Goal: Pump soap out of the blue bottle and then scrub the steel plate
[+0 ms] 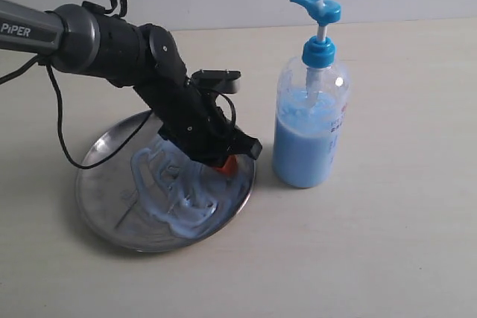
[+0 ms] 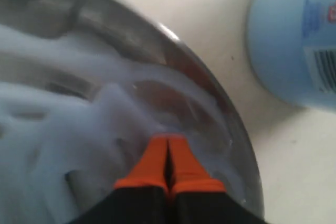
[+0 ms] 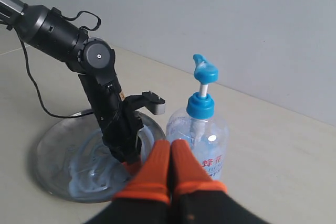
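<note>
The steel plate (image 1: 104, 206) lies on the table at the left, smeared with swirls of pale blue soap (image 1: 175, 195). My left gripper (image 1: 226, 167) is shut, its orange tips pressed down into the soap near the plate's right rim (image 2: 231, 124). In the left wrist view the left gripper (image 2: 168, 141) has nothing between its fingers. The blue bottle (image 1: 309, 128) stands upright just right of the plate, more than half full, pump head up. My right gripper (image 3: 169, 148) is shut and empty, held in the air back from the bottle (image 3: 202, 140) and plate (image 3: 52, 150). It does not show in the exterior view.
A black cable (image 1: 56, 109) hangs from the left arm over the plate's far left rim. The beige table (image 1: 402, 243) runs back to a pale wall (image 3: 236, 24).
</note>
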Motion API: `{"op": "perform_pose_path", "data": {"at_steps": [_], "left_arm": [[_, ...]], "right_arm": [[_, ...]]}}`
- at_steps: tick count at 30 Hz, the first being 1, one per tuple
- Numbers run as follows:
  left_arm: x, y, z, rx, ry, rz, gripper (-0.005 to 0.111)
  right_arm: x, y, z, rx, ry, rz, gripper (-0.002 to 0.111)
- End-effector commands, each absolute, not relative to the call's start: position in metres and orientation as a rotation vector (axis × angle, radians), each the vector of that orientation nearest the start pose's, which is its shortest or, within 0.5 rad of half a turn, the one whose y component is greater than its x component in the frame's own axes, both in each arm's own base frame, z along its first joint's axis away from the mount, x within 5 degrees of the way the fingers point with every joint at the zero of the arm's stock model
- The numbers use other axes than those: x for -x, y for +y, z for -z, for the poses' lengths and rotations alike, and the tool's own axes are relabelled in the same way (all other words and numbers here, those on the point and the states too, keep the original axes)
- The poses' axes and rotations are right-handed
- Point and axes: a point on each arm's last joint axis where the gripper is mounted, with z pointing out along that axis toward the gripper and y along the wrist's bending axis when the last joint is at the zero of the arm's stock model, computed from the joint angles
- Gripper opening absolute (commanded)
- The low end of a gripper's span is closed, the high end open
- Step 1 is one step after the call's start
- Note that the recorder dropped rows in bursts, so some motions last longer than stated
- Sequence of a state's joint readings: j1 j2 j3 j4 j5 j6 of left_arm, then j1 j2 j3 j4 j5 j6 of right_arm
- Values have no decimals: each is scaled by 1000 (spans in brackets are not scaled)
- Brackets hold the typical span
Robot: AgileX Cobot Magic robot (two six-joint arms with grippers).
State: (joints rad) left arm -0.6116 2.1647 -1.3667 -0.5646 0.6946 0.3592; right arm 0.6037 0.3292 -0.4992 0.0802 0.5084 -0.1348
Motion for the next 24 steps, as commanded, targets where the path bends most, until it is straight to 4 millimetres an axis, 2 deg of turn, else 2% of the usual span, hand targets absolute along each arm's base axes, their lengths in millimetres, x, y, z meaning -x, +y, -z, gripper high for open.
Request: {"op": "perform_pose_path", "data": {"at_steps": [1, 4, 7, 10, 13, 19, 24], "left_arm": [[-316, -262, -103, -994, 2917, 596, 0], [-317, -260, -105, -1050, 2927, 544, 0], [-320, -250, -102, -1071, 2954, 363, 0], [-323, -247, -101, -1051, 2945, 282, 0], [-331, -251, -102, -964, 2874, 299, 0], [-336, -264, -105, -766, 2822, 468, 0], [-326, -267, -103, -831, 2890, 576, 0]], "right_arm": [[-56, 43, -313, 622, 1717, -418, 0], [-56, 43, -313, 622, 1717, -418, 0], [-56, 43, -313, 622, 1717, -418, 0], [-56, 43, -313, 622, 1717, -418, 0], [-56, 43, -313, 620, 1717, -421, 0], [-56, 43, -313, 620, 1717, -421, 0], [-56, 43, -313, 620, 1717, -421, 0]]}}
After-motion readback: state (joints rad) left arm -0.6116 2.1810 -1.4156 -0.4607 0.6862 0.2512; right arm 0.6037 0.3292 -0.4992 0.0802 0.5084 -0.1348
